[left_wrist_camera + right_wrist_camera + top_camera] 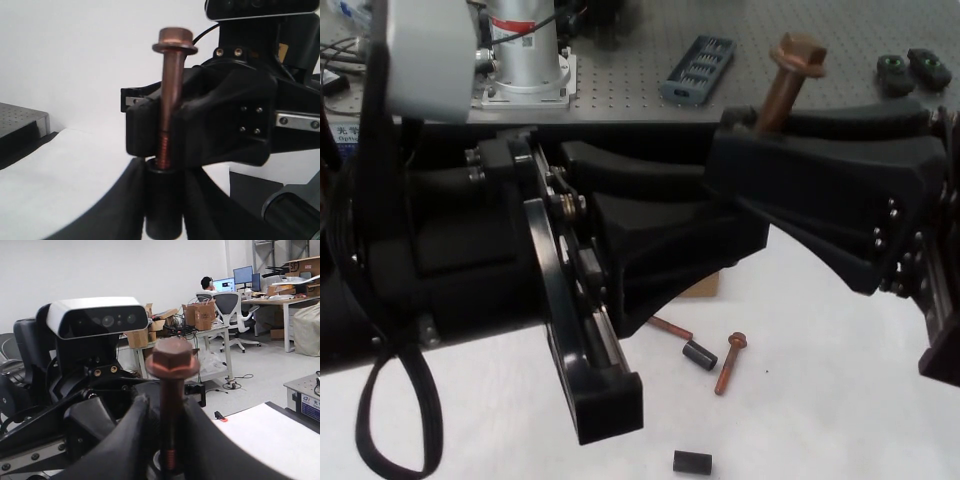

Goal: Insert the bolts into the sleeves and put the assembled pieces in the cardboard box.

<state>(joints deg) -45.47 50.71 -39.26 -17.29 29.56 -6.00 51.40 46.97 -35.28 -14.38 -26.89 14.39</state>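
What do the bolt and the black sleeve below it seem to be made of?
The bolt: probably metal, copper-coloured, with a dull sheen on the head and a cut thread. The sleeve: smooth black with faint gloss; coated metal or plastic, the look leaves it open.

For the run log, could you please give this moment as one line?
left gripper: shut on sleeve | right gripper: part open around bolt | bolt tip at sleeve mouth | bench: two loose bolts, two loose sleeves

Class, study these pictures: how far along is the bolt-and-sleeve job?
Done: nothing visibly boxed; the cardboard box is mostly hidden. In hand: right fingers are part open around a bolt, its threaded tip entering the sleeve gripped by left fingers. Left: finishing that insertion, boxing it, plus two loose bolts and two loose sleeves.
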